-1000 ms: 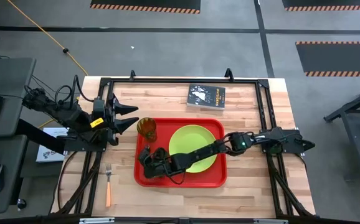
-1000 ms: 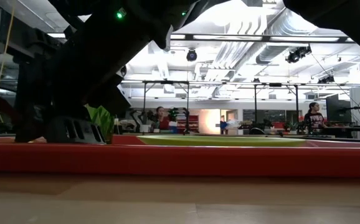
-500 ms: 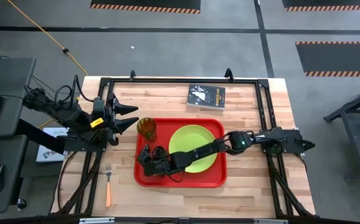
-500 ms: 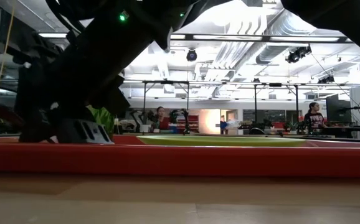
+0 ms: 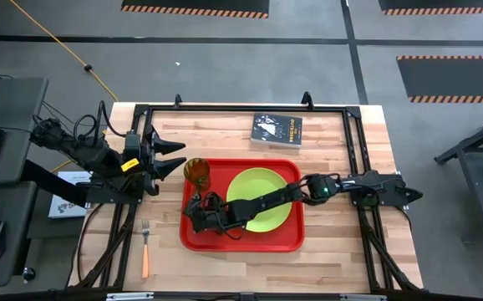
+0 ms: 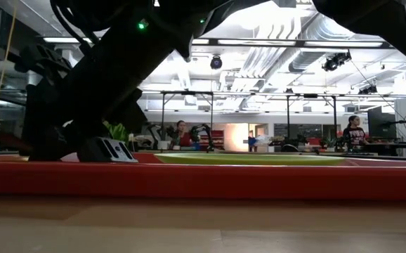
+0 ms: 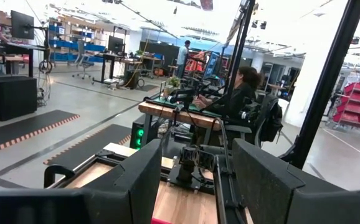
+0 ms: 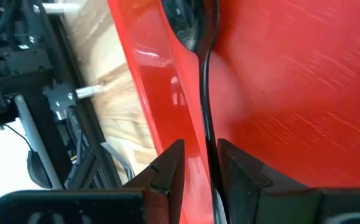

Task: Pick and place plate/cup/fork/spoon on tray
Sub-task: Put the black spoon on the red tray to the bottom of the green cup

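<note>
The red tray (image 5: 241, 240) lies mid-table with the lime-green plate (image 5: 262, 196) on it and the amber cup (image 5: 197, 173) upright in its far left corner. My right gripper (image 5: 194, 212) reaches across the plate to the tray's left side and is shut on the dark-handled spoon (image 8: 203, 93), which lies along the tray's left wall (image 8: 161, 93). The orange-handled fork (image 5: 144, 249) lies on the table left of the tray, near the front edge. My left gripper (image 5: 177, 156) is open and empty, left of the cup. My right gripper has the spoon's thin dark handle (image 8: 207, 134) between its two fingers, which lie along the handle. The spoon's bowl (image 8: 186, 25) lies ahead of the fingers against the foot of the tray's left wall. The gripper hides the rest of the handle.
A dark book (image 5: 277, 130) lies on the table behind the tray. A black frame (image 5: 225, 109) runs around the tabletop. Bare wood lies left and right of the tray. People sit at desks in the room beyond.
My right gripper has moved a little toward the table's far edge along the tray's left side, staying low over the tray. My left arm, the plate, the cup and the fork have kept still.
</note>
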Action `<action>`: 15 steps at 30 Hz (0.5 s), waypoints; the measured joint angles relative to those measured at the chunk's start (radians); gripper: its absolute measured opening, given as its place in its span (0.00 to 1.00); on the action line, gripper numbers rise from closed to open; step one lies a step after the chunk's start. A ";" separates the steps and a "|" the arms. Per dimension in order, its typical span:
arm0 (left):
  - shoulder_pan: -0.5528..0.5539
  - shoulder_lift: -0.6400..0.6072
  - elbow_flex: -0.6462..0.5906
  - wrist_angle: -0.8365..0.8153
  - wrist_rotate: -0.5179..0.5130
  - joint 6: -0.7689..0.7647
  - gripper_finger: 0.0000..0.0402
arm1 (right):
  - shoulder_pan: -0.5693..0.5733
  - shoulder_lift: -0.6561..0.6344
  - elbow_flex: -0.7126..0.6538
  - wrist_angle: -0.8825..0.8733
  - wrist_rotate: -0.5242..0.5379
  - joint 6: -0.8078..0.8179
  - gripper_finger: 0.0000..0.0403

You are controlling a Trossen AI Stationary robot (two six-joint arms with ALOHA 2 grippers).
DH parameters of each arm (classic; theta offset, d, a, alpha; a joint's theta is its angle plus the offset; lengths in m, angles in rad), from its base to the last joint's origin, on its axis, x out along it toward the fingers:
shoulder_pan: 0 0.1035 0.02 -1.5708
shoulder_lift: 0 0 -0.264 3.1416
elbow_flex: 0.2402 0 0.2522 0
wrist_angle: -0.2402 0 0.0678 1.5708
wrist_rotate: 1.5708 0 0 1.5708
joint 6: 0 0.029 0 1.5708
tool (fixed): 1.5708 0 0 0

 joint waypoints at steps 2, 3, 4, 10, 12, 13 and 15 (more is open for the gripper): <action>0.000 0.000 0.000 0.000 0.000 0.000 0.47 | 0.001 0.001 0.000 0.005 0.019 -0.013 0.21; 0.000 0.000 0.000 0.000 0.000 0.000 0.47 | 0.001 0.001 0.000 0.006 0.024 -0.026 0.21; 0.000 0.000 0.000 0.000 0.000 0.000 0.47 | 0.001 0.001 -0.001 0.006 0.027 -0.038 0.21; 0.000 0.000 0.000 0.000 0.000 0.000 0.47 | 0.000 0.002 -0.002 0.014 0.013 -0.121 0.21; 0.000 0.000 0.000 0.000 0.000 0.000 0.47 | -0.002 0.002 -0.002 0.015 0.011 -0.161 0.21; 0.000 0.000 0.000 0.000 0.000 0.000 0.47 | -0.003 0.002 -0.002 0.016 0.006 -0.163 0.21; 0.000 0.000 0.000 0.000 0.000 -0.001 0.47 | -0.006 0.002 -0.002 0.021 -0.012 -0.147 0.21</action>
